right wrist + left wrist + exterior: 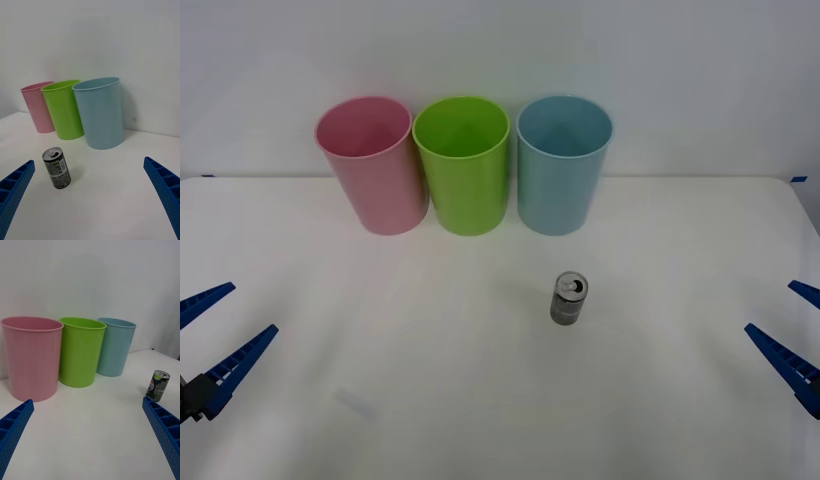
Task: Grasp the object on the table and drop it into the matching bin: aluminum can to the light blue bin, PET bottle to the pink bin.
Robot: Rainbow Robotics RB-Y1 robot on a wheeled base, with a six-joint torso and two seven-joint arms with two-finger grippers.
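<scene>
Front view: three bins lined up along the far edge of the tabletop [300, 420], pink bin [372, 165] toward the left, green bin [464, 165] in the middle, light blue bin [562, 165] rightmost, rims up and ready to receive a drop. Aluminum can [569, 299] upright in the open, just before the light blue bin, well apart from all three. Left claw [210, 340] parked at the left edge, spread wide, empty; right claw [798, 335] at the right edge, likewise spread and empty. Right wrist view: can [56, 168] upright, between the parted blue fingers [15, 187], light blue bin [99, 112] close behind — probably the handier arm. Left wrist view: can [157, 385] off toward one finger [163, 427], pink bin [32, 356] nearest.
</scene>
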